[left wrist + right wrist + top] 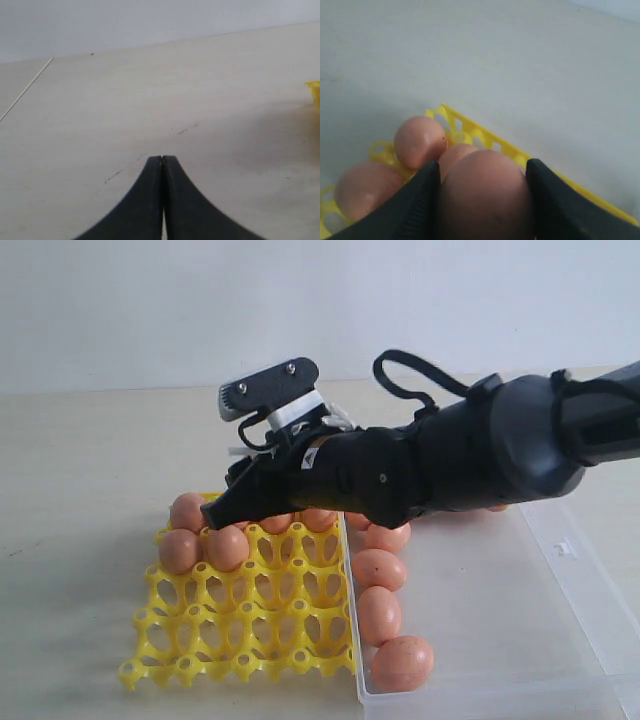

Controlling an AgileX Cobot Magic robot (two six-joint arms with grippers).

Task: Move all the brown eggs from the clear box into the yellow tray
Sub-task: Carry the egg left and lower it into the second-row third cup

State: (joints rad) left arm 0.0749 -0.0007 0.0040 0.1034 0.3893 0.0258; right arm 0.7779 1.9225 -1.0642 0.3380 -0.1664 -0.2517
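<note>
Reddish-brown and matte, four brown eggs (378, 568) line the left wall of the clear box (500, 620), lower centre. Perhaps five, some half hidden, fill the top rows of the yellow tray (250, 630). One more egg (482, 200) is clamped in the right gripper (482, 172) over the tray's upper left. The left gripper (162, 162) has its jaws pressed together.

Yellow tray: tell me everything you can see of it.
The tray is bright yellow plastic, a square open lattice of round cups and raised pegs. It lies flat on the pale table, its right edge along the clear box; whether they touch is unclear. Brown eggs sit in cups in the back rows; the front rows are empty. The right gripper holds one more egg over the back rows.
</note>
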